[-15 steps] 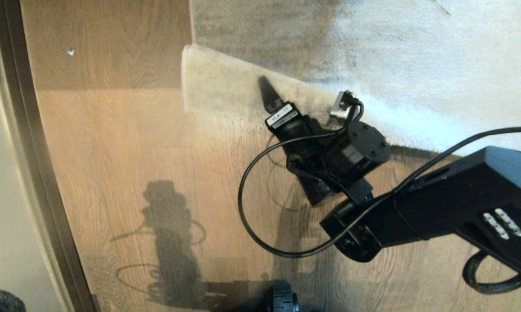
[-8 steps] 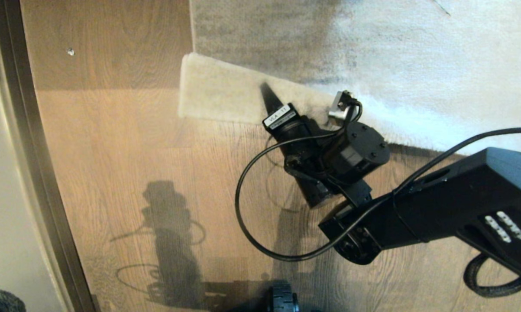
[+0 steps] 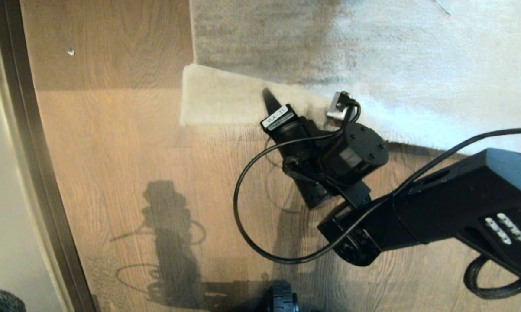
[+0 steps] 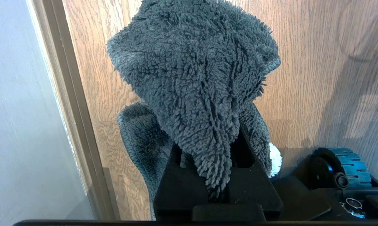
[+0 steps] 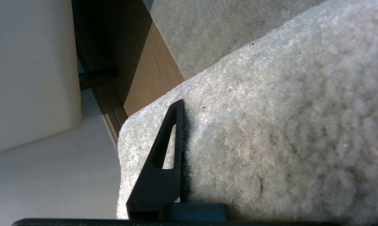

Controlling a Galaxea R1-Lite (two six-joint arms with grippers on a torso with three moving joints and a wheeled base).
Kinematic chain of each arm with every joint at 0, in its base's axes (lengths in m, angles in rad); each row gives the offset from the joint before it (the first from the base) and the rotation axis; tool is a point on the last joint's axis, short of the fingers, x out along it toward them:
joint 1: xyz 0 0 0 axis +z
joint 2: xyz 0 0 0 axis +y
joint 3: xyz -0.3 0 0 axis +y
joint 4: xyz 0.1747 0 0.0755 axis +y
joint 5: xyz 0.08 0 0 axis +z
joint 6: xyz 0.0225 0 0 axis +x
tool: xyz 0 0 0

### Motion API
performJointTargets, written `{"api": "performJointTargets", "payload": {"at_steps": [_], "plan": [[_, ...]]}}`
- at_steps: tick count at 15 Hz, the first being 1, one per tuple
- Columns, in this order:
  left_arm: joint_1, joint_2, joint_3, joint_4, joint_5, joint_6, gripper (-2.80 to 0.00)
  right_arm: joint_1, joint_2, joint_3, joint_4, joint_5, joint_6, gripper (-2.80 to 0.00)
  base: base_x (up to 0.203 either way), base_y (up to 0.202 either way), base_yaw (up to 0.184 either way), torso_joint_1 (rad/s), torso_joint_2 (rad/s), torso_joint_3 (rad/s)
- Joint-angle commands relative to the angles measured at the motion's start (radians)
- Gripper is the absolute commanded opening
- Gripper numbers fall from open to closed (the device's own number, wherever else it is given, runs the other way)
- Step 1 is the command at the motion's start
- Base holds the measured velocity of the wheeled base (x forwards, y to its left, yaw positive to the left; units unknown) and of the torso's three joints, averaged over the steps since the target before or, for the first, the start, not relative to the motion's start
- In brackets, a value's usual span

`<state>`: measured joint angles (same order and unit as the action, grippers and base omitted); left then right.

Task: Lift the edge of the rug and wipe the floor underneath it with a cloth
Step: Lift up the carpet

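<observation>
Two claws in play. R claw (image 3: 269,102) sits at the rug edge (image 3: 217,104), arm reaching in from the near-right side of the rug. One black finger (image 5: 163,150) lies flat on the cream underside of the turned-up corner; other finger hidden behind the fabric in the wrist view, so the corner looks pinched betw. the two – claw closed onto the rug edge. Corner is folded back over the grey pile w/ its pale underside facing up, raised off the floor (image 3: 126,182). Bare wood planks show just beside the fold, on the side away from the rug's main body. Robot's shadow falls on the planks near the rug corner.

L claw (image 4: 214,185) is well away from the rug, next to a pale wall and dark trim strip (image 4: 69,103). It's clamped tight on the cloth (image 4: 195,81) – dark grey fuzzy wad bunched up betw. the fingers, held above the planks, not touching the rug. Black wheel (image 4: 339,169) of the base sits just beside the L claw.
</observation>
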<state>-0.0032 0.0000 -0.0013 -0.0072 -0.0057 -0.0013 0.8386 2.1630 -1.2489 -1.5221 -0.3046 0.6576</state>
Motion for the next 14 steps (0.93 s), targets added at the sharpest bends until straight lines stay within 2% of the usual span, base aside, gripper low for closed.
{"api": "performJointTargets", "payload": {"at_steps": [1, 9, 14], "plan": [[0.0, 0.0, 0.0, 0.0, 0.0, 0.0, -2.8, 0.008, 0.0, 0.002, -0.044, -0.002, 0.004, -2.8, 0.0, 0.0, 0.0, 0.0, 0.0, 0.0], [0.0, 0.0, 0.0, 0.0, 0.0, 0.0, -2.8, 0.02, -0.026, 0.016, -0.043, -0.005, -0.001, -2.8, 0.0, 0.0, 0.0, 0.0, 0.0, 0.0], [0.0, 0.0, 0.0, 0.0, 0.0, 0.0, -2.8, 0.012, -0.09, 0.1, -0.043, -0.002, 0.012, -2.8, 0.0, 0.0, 0.0, 0.0, 0.0, 0.0]]}}
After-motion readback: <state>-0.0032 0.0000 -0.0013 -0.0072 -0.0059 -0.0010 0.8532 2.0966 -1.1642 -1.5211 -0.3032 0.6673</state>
